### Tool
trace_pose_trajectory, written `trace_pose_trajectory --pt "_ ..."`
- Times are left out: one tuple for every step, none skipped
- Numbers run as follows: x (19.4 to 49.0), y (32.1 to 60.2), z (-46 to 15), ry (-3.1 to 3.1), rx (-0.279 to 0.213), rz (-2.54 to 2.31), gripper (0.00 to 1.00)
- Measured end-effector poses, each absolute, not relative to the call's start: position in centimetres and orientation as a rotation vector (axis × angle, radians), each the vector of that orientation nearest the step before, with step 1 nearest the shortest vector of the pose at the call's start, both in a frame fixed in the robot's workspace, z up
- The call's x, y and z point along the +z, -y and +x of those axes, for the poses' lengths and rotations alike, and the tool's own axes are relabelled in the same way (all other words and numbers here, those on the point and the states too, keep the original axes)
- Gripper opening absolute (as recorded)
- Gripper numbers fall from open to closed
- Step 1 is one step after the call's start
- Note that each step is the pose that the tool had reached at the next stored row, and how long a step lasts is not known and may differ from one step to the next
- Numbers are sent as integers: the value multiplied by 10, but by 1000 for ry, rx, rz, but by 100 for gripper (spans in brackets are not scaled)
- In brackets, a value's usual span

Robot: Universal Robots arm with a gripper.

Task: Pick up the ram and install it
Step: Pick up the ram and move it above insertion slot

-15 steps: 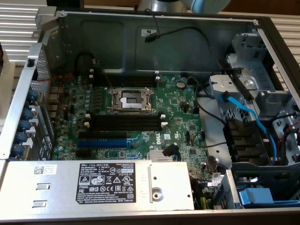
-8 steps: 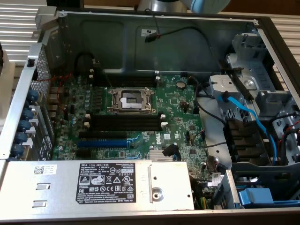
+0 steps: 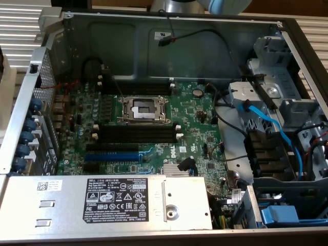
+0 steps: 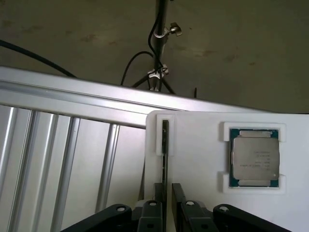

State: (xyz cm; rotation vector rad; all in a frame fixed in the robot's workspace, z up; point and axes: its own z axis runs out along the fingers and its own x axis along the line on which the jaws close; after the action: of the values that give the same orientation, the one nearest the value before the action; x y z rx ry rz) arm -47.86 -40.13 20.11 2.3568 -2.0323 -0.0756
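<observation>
Ram [image 4: 165, 139] on edge in white tray [image 4: 198, 150] slot — processor [image 4: 254, 157] beside.

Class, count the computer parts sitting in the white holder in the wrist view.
2. The ram stands on edge in the narrow slot; a processor lies flat in the square pocket beside it. The white holder runs out of frame, so more may be hidden.

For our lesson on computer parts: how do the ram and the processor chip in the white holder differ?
The ram stands on edge in a narrow slot; the processor chip lies flat in a square recess. The ram shows as a long thin dark strip; the processor chip shows a broad silver face with a green rim. Both sit in the white holder.
</observation>
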Motion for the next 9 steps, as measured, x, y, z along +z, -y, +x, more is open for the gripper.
trace_pose_trajectory --pt "201 401 -479 2032 -76 2357 21" --pt "201 402 -479 2032 -76 2357 21" --pt "201 402 -479 2032 -76 2357 21" --pt "201 402 -479 2032 -76 2357 21" --pt "201 402 -479 2032 -76 2357 21" --pt "201 402 -479 2032 -76 2357 21" --pt "201 402 -479 2032 -76 2357 21" --pt "201 402 -479 2032 -76 2357 21" --pt "201 402 -479 2032 -76 2357 21"
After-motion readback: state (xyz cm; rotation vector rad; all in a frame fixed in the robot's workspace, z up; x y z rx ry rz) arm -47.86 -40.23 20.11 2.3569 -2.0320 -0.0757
